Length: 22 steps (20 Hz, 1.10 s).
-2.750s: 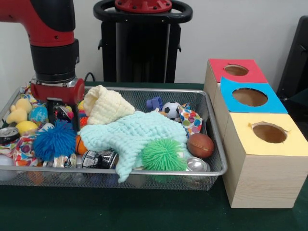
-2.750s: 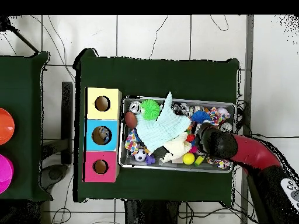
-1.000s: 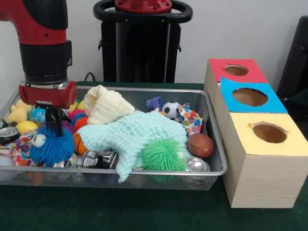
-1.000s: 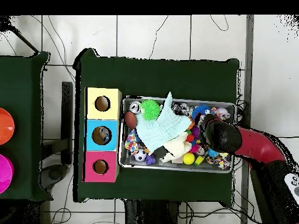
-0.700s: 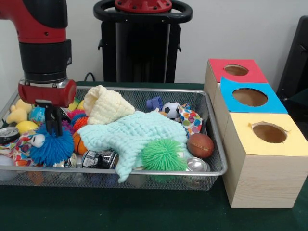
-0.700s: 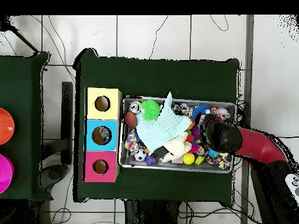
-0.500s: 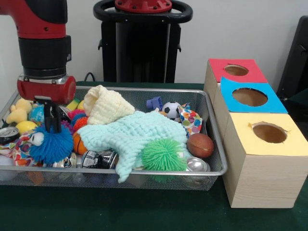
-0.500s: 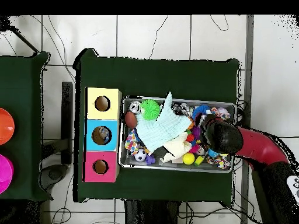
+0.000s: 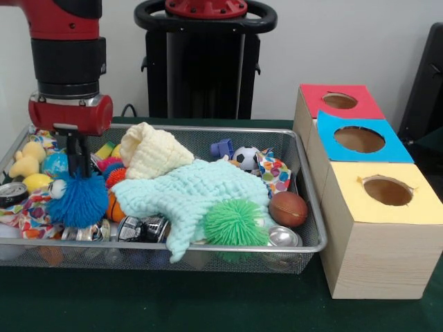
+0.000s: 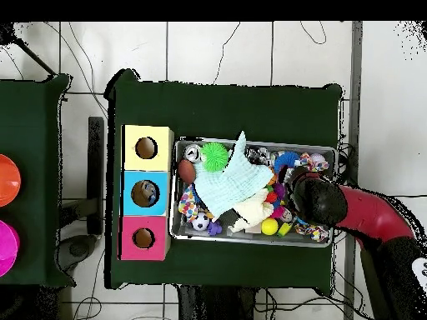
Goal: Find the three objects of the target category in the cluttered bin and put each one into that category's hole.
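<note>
Blue spiky ball [image 9: 78, 202], white eye | claw [image 9: 76, 174] pinching it | mesh bin [image 9: 208, 247]

Front view low and near; overhead straight down; shared bin [image 9: 304, 228].

Front view evenly lit, soft indoor light from above; pale wall [image 9: 332, 41] bright, no hard shadows; faint shade under the wire bin [image 9: 304, 238] on the dark green surface [image 9: 208, 304]; small highlights on the metal can [image 9: 282, 237] and the bin's rim; focus fair, edges slightly soft. Overhead view flatter and dimmer; white floor [image 10: 217, 50] bright against the dark surface; fine detail in the bin hard to read.
</note>
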Each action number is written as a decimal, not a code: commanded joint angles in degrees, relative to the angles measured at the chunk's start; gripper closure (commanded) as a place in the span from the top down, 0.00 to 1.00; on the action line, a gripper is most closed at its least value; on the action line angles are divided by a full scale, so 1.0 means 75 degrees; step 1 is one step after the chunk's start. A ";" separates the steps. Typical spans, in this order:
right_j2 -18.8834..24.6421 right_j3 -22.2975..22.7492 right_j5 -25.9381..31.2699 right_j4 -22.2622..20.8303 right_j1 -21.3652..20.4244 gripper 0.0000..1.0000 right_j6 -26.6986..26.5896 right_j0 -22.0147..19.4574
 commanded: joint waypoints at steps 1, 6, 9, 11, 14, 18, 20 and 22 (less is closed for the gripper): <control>0.0088 0.0694 0.0689 0.0234 -0.0283 0.00 0.0307 -0.0068; 0.0128 0.0862 0.0710 0.0243 -0.0378 0.00 0.0213 -0.0191; 0.0113 0.1037 0.0660 0.0237 -0.0474 0.00 0.0231 -0.0246; 0.0081 0.1166 0.0646 0.0236 -0.0569 0.00 0.0263 -0.0262; 0.0009 0.1320 0.0693 0.0248 -0.0716 0.00 0.0320 -0.0243; 0.0004 0.1599 0.0583 0.0257 -0.0847 0.00 0.0369 -0.0336; -0.0002 0.1742 0.0497 0.0248 -0.0898 0.00 0.0386 -0.0421; -0.0057 0.1891 0.0393 0.0229 -0.0992 0.00 0.0458 -0.0461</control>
